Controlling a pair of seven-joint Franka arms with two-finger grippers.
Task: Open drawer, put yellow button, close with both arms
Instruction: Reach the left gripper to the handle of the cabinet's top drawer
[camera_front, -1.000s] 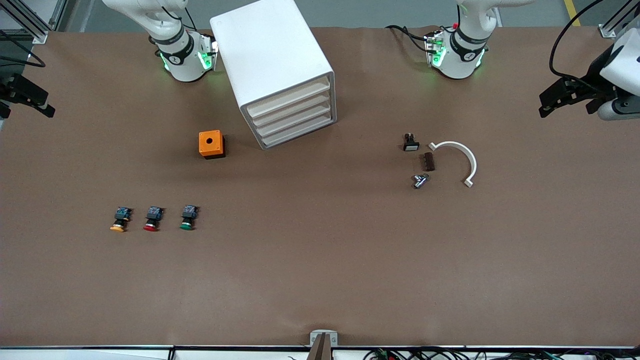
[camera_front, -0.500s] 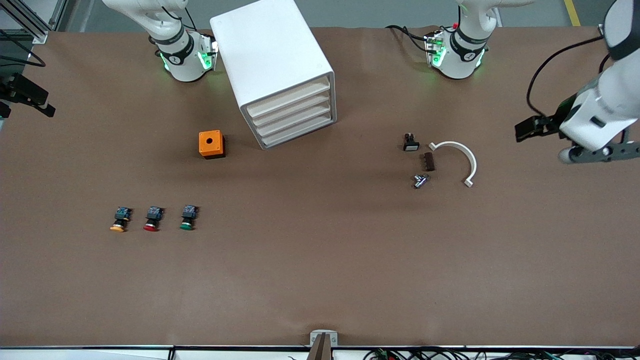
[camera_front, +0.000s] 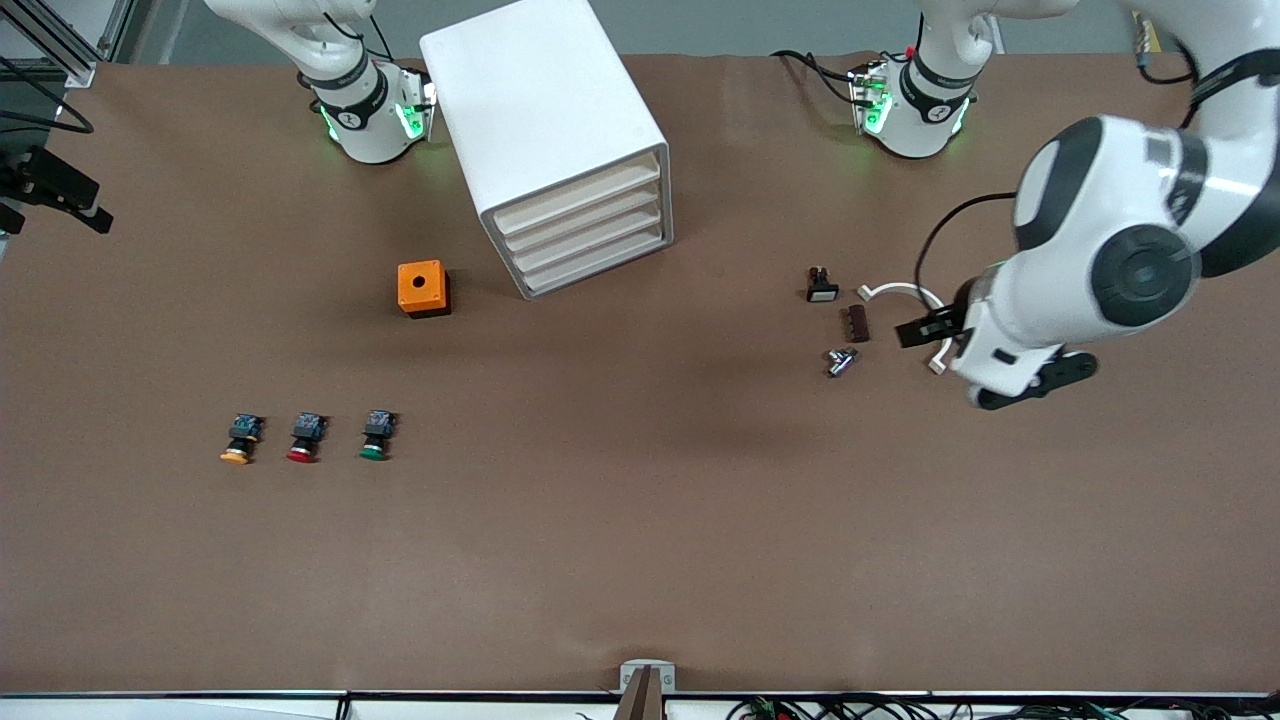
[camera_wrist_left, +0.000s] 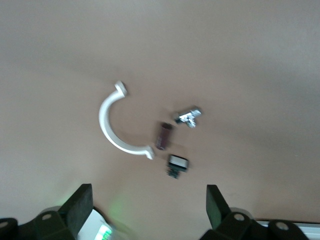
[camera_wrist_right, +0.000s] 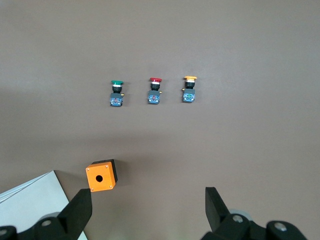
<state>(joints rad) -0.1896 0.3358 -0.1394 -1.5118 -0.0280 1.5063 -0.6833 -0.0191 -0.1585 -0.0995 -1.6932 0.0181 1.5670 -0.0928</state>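
Since the drawer (camera_front: 583, 189), topmost of four in the white cabinet (camera_front: 540, 110), is shut and the yellow button (camera_front: 239, 441) lies on the desk (camera_front: 640, 520) beside the red one (camera_front: 305, 438), every step remains. The left end effector (camera_wrist_left: 149, 207) hangs open over the small parts; the right end effector (camera_wrist_right: 149, 210) waits open, empty.

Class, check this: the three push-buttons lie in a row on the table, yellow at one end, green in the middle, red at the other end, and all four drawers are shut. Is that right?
Not quite. The red button is in the middle, between the yellow button and the green button, which lie at the ends. The front view shows this, and the right wrist view agrees. The rest holds: the buttons lie in a row, and the drawer and the three below it are shut.
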